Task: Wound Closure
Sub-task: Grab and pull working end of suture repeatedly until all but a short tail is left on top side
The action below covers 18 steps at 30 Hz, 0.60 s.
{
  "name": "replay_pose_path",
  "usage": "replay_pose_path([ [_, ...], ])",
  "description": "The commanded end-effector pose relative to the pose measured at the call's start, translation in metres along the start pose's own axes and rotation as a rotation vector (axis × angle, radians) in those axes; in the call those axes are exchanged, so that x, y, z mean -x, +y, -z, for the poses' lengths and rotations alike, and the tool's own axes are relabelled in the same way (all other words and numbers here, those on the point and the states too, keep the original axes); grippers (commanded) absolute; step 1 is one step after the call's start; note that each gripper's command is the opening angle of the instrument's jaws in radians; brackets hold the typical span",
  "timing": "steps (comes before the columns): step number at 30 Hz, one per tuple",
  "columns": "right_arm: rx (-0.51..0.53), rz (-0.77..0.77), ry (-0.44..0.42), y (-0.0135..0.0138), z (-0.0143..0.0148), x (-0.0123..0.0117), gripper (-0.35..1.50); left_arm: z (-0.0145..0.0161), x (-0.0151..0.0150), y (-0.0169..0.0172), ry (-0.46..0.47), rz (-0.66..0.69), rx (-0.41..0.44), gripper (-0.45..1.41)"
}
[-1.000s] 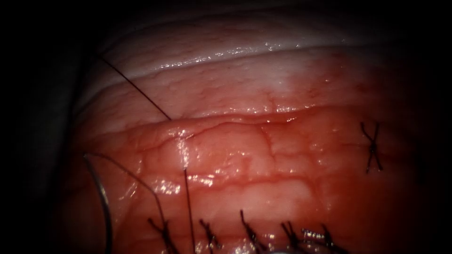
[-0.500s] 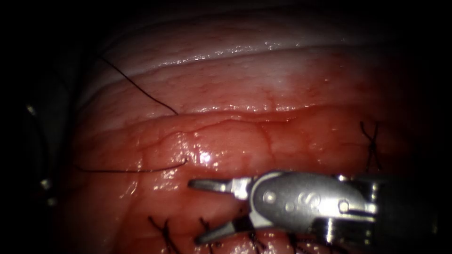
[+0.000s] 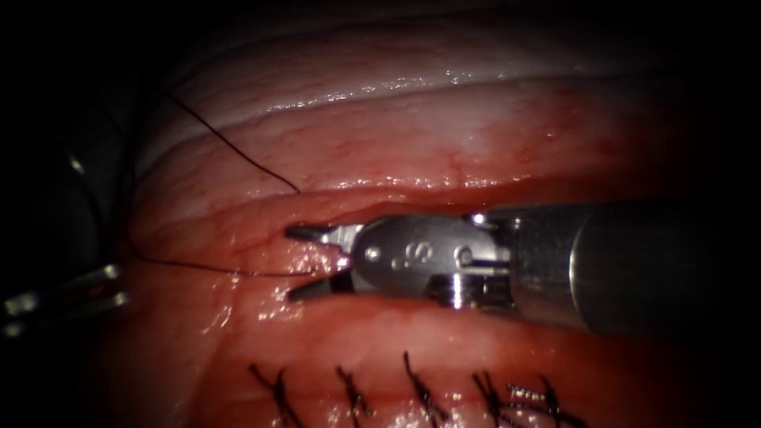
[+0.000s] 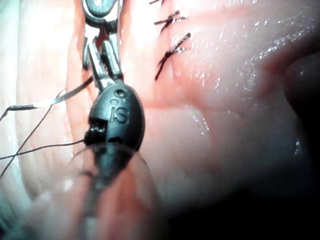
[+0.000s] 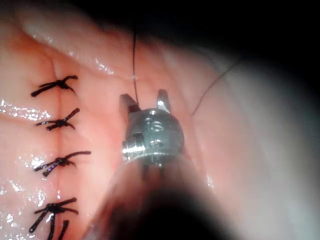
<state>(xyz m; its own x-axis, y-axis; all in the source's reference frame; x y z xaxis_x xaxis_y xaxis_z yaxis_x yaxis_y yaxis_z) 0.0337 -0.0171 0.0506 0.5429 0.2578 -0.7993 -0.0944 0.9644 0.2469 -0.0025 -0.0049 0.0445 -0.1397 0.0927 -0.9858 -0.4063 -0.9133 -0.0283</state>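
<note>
My right tool [image 3: 297, 261] comes in from the right, and its open jaws straddle the dark thread [image 3: 206, 268] where it leaves the tissue [image 3: 412, 143]. They hold nothing. The right wrist view shows the same open jaws [image 5: 146, 100] with thread [image 5: 134, 65] running between them. The thread runs left towards my left tool [image 3: 111, 287], which is dim at the left edge. In the left wrist view its jaws [image 4: 102, 80] are shut on the silver needle [image 4: 50, 100] near one end. The needle is out of the tissue. A second strand [image 3: 230, 147] lies higher up.
A row of several tied stitches [image 3: 412, 388] closes the cut below the right tool, also seen as stitches [image 5: 57, 162] in the right wrist view. Red fluid wets the tissue fold [image 3: 444, 186] above the right tool's shaft [image 3: 634, 265].
The needle has left the lower left of the tissue and the thread now runs leftward. The right tool came in from the right and rose to the thread. The left tool appeared.
</note>
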Motion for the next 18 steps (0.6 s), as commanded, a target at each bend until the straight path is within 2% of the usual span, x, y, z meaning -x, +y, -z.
replay_pose_path([
  [1,-0.003,0.005,-0.002,0.0001,-0.0010,0.0000,-0.35,-0.0006,0.0005,0.0002,0.004,0.006,0.004,-0.45],
  [4,-0.012,-0.008,-0.044,0.0000,0.0002,-0.0001,-0.35,-0.0006,0.0005,0.0002,0.004,0.007,0.003,-0.45],
  [10,-0.013,-0.015,-0.059,-0.0010,0.0028,-0.0009,-0.35,-0.0007,0.0005,0.0003,0.006,0.006,0.004,-0.45],
  [18,-0.038,-0.013,-0.053,-0.0062,0.0078,-0.0029,-0.35,-0.0021,0.0008,0.0011,0.013,0.006,0.014,-0.45],
])
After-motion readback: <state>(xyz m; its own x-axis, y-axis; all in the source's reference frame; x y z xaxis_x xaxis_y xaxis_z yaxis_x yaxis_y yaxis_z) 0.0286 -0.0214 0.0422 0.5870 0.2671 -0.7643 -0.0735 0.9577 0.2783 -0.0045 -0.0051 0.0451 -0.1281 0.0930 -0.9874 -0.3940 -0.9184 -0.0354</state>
